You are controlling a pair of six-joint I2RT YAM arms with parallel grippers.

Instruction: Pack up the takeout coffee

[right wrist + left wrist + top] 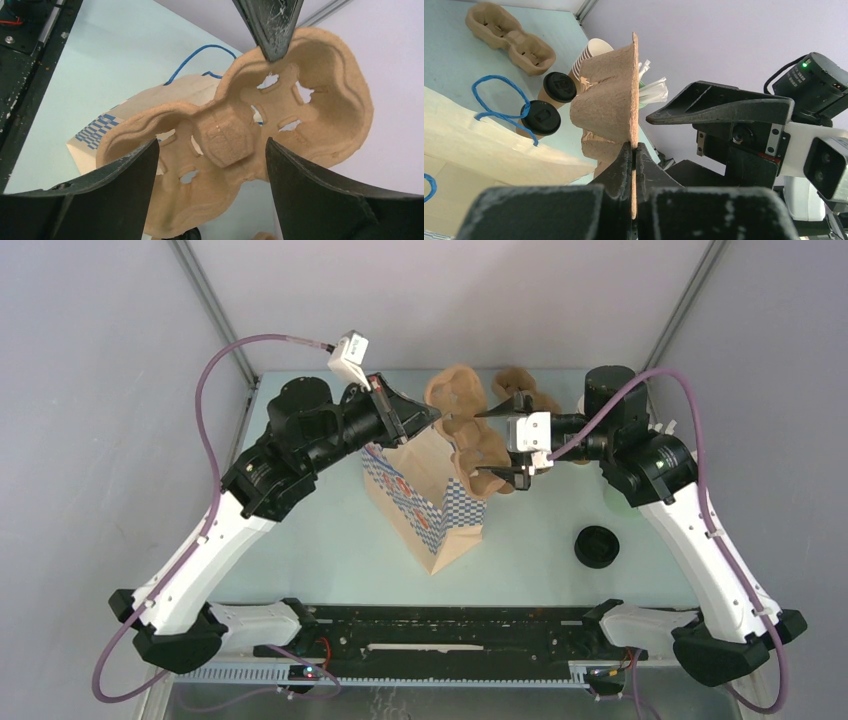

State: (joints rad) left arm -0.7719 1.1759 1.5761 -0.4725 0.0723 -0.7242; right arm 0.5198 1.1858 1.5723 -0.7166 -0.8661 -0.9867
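Up by the open top of the paper bag [430,505], a pulp cup carrier [468,435] hangs on edge, clear of the worktop [330,540]. The left tool [633,157] is pinched narrow on the carrier's rim, one finger flat against each face. The right tool [510,445] stands wide, a finger on either side of the carrier's middle, and neither one touches it. The nearer lidded cup [540,117] and the farther lidded cup [560,87] stand upright on the worktop beyond the bag, just beside each other and next to a stack of lidless cups [591,55]. A second carrier [509,37] lies flat farther off. A loose black lid [597,546] sits near the right arm.
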